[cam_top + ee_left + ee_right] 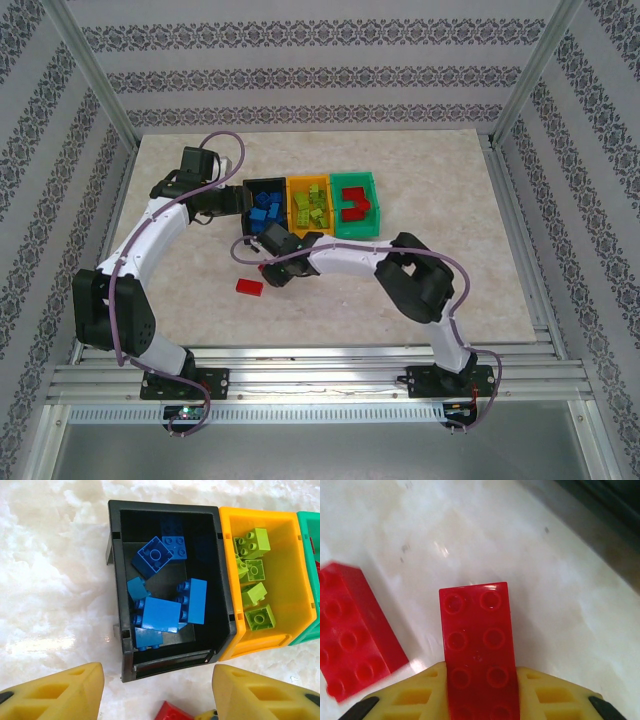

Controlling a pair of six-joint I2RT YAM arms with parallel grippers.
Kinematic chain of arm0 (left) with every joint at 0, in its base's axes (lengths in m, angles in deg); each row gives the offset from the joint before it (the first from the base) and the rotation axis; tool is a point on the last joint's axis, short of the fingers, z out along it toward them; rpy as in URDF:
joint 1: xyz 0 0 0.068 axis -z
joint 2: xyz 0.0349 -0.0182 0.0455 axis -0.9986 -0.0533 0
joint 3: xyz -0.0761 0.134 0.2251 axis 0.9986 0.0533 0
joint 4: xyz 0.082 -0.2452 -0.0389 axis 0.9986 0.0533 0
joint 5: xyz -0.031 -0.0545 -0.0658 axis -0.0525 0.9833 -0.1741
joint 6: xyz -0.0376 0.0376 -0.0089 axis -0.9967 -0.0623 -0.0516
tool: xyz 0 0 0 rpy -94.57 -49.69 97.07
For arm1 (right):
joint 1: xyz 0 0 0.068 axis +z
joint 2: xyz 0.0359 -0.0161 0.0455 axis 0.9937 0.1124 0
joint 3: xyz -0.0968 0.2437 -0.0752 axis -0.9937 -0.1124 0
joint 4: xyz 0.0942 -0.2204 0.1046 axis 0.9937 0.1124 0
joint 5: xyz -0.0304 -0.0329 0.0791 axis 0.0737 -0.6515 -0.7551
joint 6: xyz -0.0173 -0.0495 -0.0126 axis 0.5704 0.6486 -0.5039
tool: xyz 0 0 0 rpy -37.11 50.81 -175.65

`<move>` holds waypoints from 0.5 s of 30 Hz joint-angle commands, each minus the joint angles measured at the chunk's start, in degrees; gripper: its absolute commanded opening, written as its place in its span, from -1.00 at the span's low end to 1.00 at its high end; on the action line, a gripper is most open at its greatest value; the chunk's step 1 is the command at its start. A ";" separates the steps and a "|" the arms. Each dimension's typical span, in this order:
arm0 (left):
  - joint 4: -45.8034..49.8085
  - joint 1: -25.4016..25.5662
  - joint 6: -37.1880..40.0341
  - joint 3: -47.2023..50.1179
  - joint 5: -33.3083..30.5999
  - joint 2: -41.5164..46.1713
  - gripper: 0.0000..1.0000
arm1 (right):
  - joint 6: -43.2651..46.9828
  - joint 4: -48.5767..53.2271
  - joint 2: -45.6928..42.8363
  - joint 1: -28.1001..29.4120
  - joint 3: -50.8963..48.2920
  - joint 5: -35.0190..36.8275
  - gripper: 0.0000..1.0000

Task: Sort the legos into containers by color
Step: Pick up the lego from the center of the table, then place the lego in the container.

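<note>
Red brick [476, 645] is clamped btwn R gripper's [480, 680] jaws, low over the worktop [450, 200], 2nd red brick [352, 650] loose beside it. L gripper [157, 687], jaws apart, hovers by black bin [116, 580] w/ blue bricks [160, 614]. Orange-yellow bin [227, 555] holds yellow-green bricks [252, 542], green bin [355, 180] reds; 3 bins in a row mid-worktop.

- Top external view: bright, even light from above. The pale table [470, 200] carries soft shadows beneath the arms.
- Left wrist view: the tabletop washes out to white at left, with a glare patch beside the black bin [160, 506].
- Right wrist view: the red lego [475, 640] is sharp, with a highlight along its far edge. The second red lego [352, 640] is smeared by blur.
</note>
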 commanded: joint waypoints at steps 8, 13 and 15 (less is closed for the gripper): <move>0.02 -0.60 -0.70 -0.77 2.34 0.36 0.19 | -2.17 -0.80 -17.07 -5.95 -11.00 2.55 -0.45; 0.06 -0.67 -0.55 -0.77 2.71 0.56 0.19 | -4.60 -3.91 -22.08 -16.00 -15.38 0.45 -0.44; -0.12 -0.59 -0.64 -0.77 3.19 0.62 0.19 | -5.94 -4.49 -22.02 -20.04 -15.41 -0.62 -0.43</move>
